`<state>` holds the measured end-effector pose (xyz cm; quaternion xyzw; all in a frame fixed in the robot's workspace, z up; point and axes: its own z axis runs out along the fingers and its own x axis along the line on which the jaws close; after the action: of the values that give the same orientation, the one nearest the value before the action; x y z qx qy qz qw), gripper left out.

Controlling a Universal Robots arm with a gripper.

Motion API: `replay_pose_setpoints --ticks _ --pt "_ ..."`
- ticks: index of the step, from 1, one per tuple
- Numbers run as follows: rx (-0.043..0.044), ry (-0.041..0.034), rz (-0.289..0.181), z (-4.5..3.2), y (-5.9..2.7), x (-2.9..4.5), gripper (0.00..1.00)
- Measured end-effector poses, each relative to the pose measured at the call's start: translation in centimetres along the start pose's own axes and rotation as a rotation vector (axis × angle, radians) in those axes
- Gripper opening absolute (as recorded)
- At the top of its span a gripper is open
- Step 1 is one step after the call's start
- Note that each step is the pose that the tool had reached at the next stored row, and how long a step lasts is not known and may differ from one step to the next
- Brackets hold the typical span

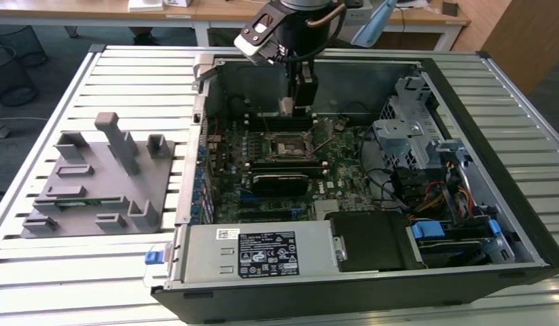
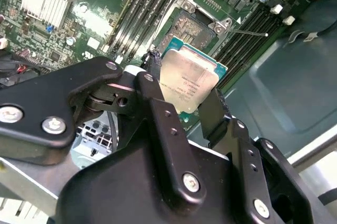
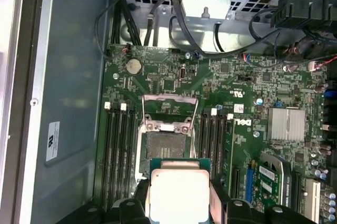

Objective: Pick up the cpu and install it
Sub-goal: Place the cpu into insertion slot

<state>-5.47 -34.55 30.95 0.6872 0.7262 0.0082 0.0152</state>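
Note:
The cpu (image 2: pixel 188 78), a small square chip with a silver-grey top plate, hangs between my gripper's (image 2: pixel 183 84) two black fingers (image 2: pixel 158 103), which are shut on its edges. In the first wrist view the cpu (image 3: pixel 176 196) sits just short of the open socket (image 3: pixel 166 145), whose metal load plate (image 3: pixel 169 109) is folded back. In the exterior view my gripper (image 1: pixel 293 103) hangs inside the open computer case (image 1: pixel 460 95), above the motherboard and a little behind the socket (image 1: pixel 289 146). The chip is held clear of the board.
Memory slots (image 3: pixel 117 145) flank the socket on both sides. A silver heat sink (image 3: pixel 287 124) and cables (image 3: pixel 158 18) lie nearby. The drive cage (image 1: pixel 415 129) and power supply (image 1: pixel 261 252) fill the case's right and front. A grey fixture tray (image 1: pixel 89 180) lies to the case's left.

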Motion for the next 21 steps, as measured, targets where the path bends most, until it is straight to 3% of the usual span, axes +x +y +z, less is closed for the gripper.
replay_pose_setpoints --ticks 16,21 --pt "0.0 0.0007 0.0 2.91 -0.07 -0.09 0.53" --pt "-0.0002 0.0009 0.001 3.16 -0.07 -0.08 0.53"
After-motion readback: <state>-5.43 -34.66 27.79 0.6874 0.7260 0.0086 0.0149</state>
